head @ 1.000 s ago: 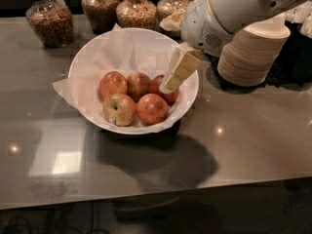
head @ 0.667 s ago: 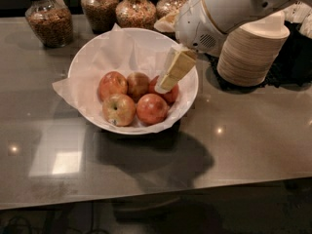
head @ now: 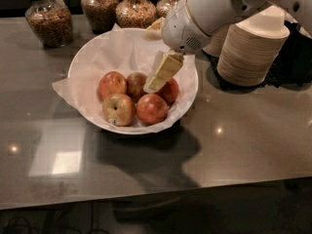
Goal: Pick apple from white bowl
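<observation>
Five apples (head: 152, 108) sit clustered in the white bowl (head: 92, 57) on crumpled paper (head: 62, 87), and the gripper (head: 155, 83) hangs just above the back ones; it is parted. They look firm, smooth and apt to roll, so I would take one across its widest middle.

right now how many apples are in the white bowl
5 apples: back left, back middle, front left, front right, and one at the right partly behind the gripper over the white bowl. Others may be hidden.
</observation>
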Robot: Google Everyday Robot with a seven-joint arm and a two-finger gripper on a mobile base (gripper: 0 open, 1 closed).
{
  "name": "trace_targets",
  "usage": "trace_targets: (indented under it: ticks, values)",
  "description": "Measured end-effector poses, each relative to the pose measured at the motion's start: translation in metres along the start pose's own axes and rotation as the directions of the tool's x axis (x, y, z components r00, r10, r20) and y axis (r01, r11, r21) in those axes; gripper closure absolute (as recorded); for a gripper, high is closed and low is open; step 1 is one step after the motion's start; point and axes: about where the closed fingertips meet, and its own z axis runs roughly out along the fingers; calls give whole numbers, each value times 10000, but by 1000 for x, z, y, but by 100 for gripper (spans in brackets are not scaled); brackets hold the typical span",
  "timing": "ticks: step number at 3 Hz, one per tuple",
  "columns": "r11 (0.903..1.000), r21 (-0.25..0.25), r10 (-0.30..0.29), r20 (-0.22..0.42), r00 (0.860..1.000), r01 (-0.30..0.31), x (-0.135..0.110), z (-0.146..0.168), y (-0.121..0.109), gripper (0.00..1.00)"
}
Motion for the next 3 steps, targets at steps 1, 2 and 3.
trace_targets:
  ticks: [1, 2, 3]
  values:
    - [9995, -294, 99, -17, 9999, -99, 8, 16, -2, 23]
    - [9988, -413, 244, -52, 9997, -246, 18, 29, -6, 27]
    - [9980, -443, 452, -155, 9989, -459, 30, 42, -12, 38]
